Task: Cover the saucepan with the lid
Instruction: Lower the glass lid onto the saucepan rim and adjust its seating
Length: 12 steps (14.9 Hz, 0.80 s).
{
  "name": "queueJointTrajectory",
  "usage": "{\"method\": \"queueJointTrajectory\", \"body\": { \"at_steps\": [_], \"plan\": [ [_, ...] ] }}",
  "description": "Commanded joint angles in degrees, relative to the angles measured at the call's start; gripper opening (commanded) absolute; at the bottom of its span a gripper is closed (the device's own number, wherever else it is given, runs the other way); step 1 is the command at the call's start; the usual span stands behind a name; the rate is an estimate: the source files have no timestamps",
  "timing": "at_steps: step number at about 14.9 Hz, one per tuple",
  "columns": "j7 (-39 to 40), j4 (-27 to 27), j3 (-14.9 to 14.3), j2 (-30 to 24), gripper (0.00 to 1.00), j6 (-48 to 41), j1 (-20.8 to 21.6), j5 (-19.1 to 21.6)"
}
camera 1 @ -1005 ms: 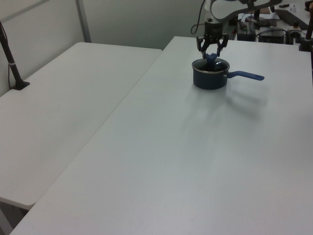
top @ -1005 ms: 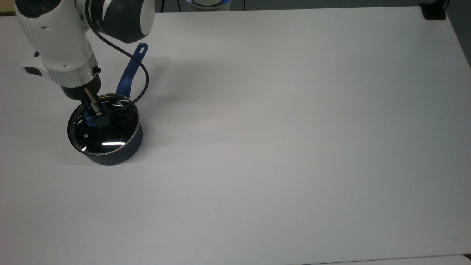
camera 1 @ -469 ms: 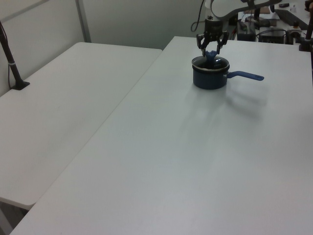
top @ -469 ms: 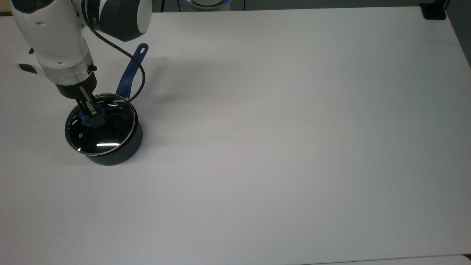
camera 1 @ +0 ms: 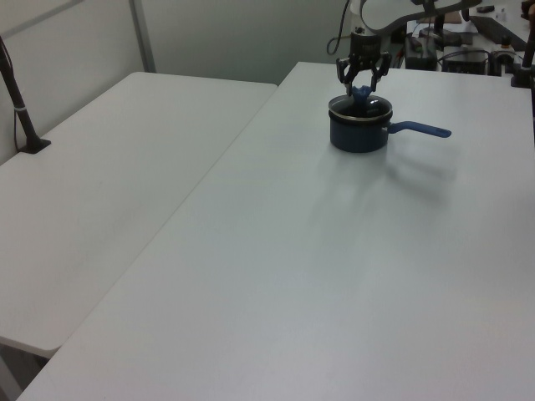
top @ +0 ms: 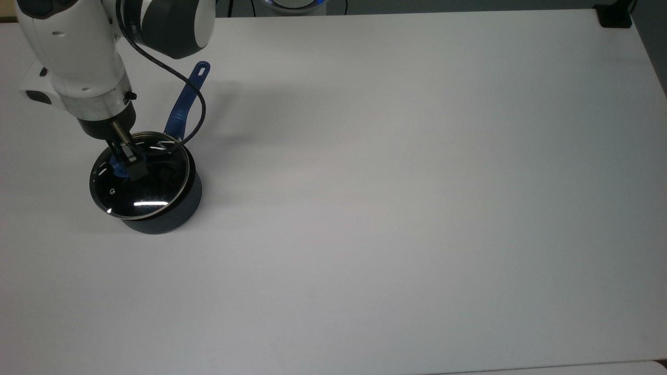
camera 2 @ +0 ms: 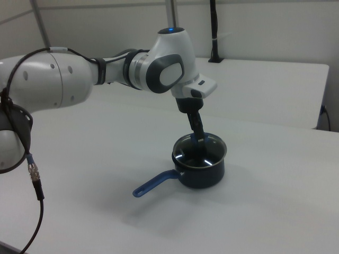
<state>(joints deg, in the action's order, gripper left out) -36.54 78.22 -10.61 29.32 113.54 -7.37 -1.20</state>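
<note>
I see the end effector (top: 127,165) clamped on the lid (top: 139,181), sitting over the saucepan (top: 172,211), offset toward nine o'clock; centring and release remain.

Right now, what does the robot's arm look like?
The arm is fat, round and white, with dark grey joints and a small blue light on top. A black cable loops beside it. The wrist has a silver ring, and the gripper is small and black.
</note>
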Motion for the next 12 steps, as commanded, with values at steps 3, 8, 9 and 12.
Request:
{"method": "queueJointTrajectory", "body": {
  "at_steps": [3, 8, 9, 12],
  "plan": [
    [2.00, -1.14, -0.20, 0.30, 0.86, 0.28, 0.52, -1.18],
    [4.10, -0.88, -0.12, -1.10, 1.00, -0.16, 0.17, -0.30],
    [4.80, -0.79, -0.12, -1.46, 1.00, -0.33, 0.17, 0.05],
    [5.08, -0.88, -0.03, -1.99, 1.00, -2.00, -0.01, 0.32]
  ]
}}
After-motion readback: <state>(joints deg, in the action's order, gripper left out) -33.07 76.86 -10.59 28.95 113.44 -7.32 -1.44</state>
